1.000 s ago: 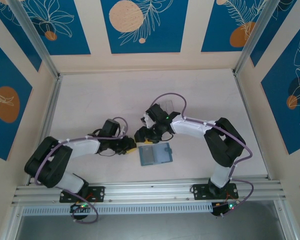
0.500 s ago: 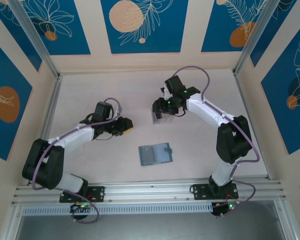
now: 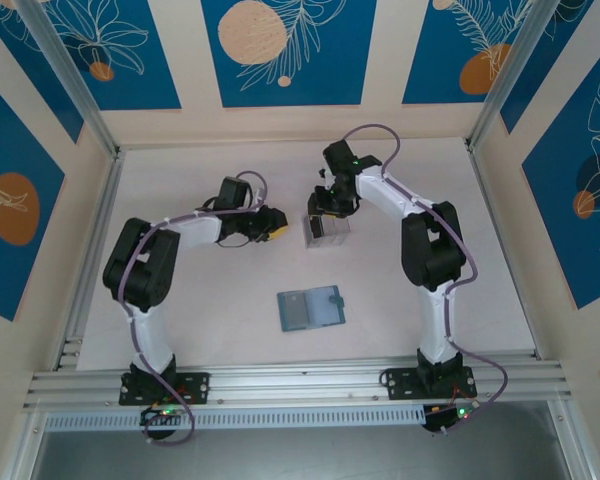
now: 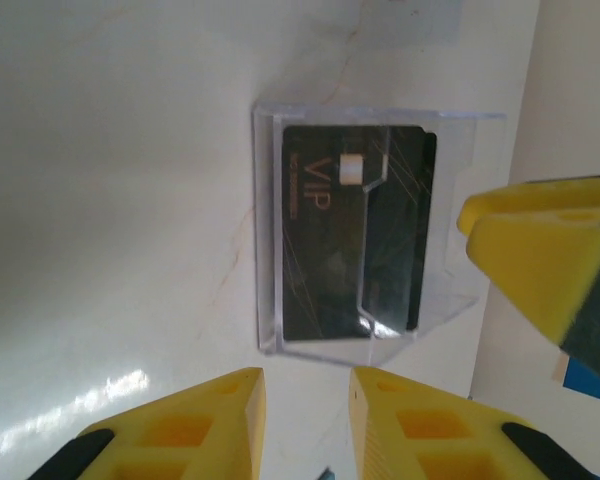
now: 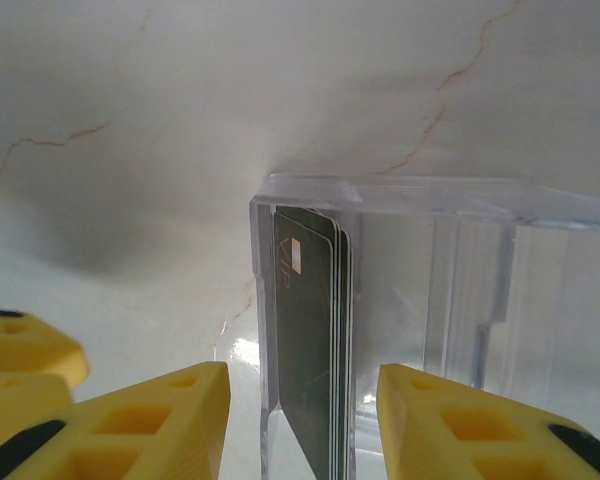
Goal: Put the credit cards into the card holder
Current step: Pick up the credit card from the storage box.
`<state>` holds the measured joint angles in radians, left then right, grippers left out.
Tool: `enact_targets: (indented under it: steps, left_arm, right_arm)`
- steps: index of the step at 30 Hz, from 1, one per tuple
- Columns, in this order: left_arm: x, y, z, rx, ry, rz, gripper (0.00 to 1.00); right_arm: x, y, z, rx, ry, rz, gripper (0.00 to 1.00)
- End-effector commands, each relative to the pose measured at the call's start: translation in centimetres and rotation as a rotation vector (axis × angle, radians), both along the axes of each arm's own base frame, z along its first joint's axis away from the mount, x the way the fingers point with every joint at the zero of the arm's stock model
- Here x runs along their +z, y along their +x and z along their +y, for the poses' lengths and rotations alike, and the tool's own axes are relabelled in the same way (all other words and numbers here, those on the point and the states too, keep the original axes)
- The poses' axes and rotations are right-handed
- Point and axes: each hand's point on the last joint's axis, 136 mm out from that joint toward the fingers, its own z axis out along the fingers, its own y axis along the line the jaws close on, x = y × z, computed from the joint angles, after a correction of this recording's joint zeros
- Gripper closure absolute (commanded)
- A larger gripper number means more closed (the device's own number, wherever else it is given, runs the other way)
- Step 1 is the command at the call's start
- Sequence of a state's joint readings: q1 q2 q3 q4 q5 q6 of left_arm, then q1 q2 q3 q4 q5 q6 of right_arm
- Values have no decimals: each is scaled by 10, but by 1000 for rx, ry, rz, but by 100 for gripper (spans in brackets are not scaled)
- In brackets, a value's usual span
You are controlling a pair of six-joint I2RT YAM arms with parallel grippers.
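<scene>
The credit cards are a stack of black cards marked VIP, standing on edge in a clear plastic box against its left wall. My right gripper hangs over the box, open, one finger on each side of the stack and clear of it. My left gripper is open and empty, just left of the box, facing the cards. From above, the left gripper is left of the box and the right gripper over its back part. The card holder lies open and flat nearer the arms' bases.
A yellow finger of the right gripper juts in at the right of the left wrist view. The back wall stands a little behind the box. Bare tabletop lies around the card holder.
Both grippers moved from beside the card holder to the clear box farther back. The right gripper came over the cards and its jaws narrowed. The card holder stayed put.
</scene>
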<state>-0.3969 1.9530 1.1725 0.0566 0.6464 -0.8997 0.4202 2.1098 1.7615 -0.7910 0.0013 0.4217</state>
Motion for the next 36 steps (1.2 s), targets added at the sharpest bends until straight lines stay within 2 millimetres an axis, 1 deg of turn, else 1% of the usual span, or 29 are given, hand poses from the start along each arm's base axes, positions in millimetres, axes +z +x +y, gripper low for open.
enact_targets:
  steps: [1,4,6,15,18,24,31,36]
  left_arm:
    - [-1,5,-17,-32,-55,14,72]
    - [-9,6,-23,-45,-59,28,72]
    - [-12,6,-27,-55,-61,32,72]
    - [-27,6,-41,-82,-64,59,72]
    - [-30,6,-45,-86,-69,63,72]
    - [-34,4,-48,-92,-74,71,72]
    - [-39,3,-53,-103,-79,79,72]
    - [-42,3,-55,-105,-79,84,72]
  right_arm:
    - [-6,0,-3,21,-31,27,56]
    - [-15,0,-3,23,-37,42,57]
    - [-16,0,0,28,-20,43,58]
    - [-9,-1,12,53,46,57,66]
    - [-9,-1,14,56,59,69,68]
    - [-12,-4,12,58,49,77,68]
    - [-21,-8,17,65,77,115,68]
    - [-20,-9,21,73,111,132,67]
